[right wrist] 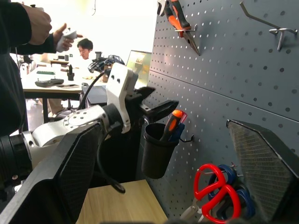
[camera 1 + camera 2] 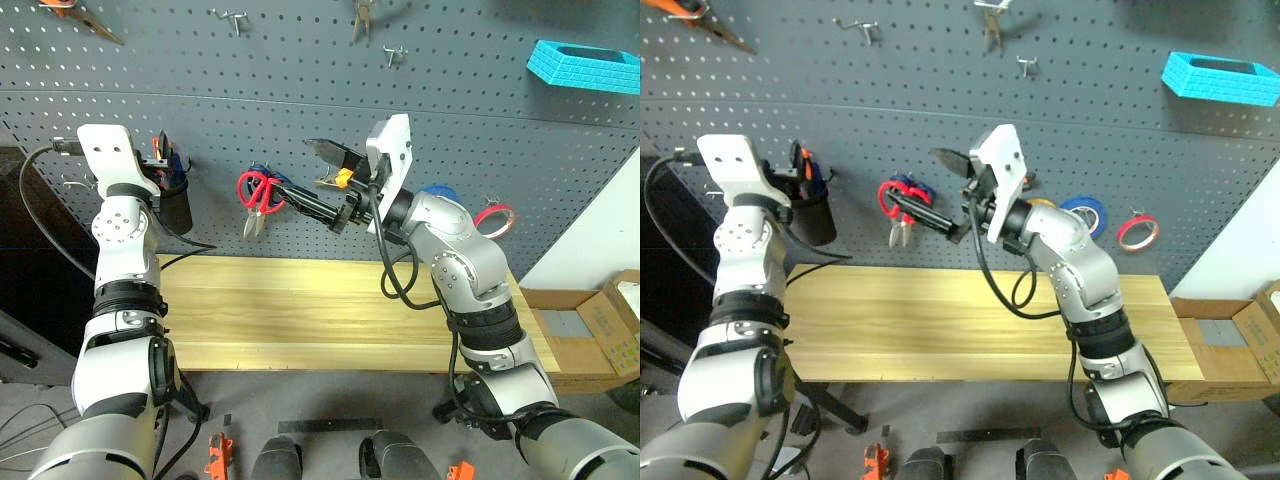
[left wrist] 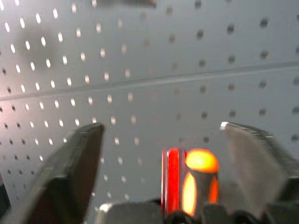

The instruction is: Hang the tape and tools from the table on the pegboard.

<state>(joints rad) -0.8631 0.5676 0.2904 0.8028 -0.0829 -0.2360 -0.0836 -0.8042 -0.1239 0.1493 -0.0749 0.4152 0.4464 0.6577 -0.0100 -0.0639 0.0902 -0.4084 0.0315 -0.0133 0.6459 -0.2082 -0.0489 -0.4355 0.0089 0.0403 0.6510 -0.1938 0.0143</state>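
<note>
The right gripper point(image 2: 322, 178) hangs nearest, fingers spread, empty. Behind, the pegboard point(image 2: 480, 130) holds red-handled scissors point(image 2: 258, 195) at its nine o'clock and the tape point(image 2: 494, 218) at three. The left gripper point(image 1: 156, 101), spread, hovers over a black cup point(image 2: 174, 208) that holds the screwdriver point(image 1: 171, 123). The table point(image 2: 300, 310) lies below.
</note>
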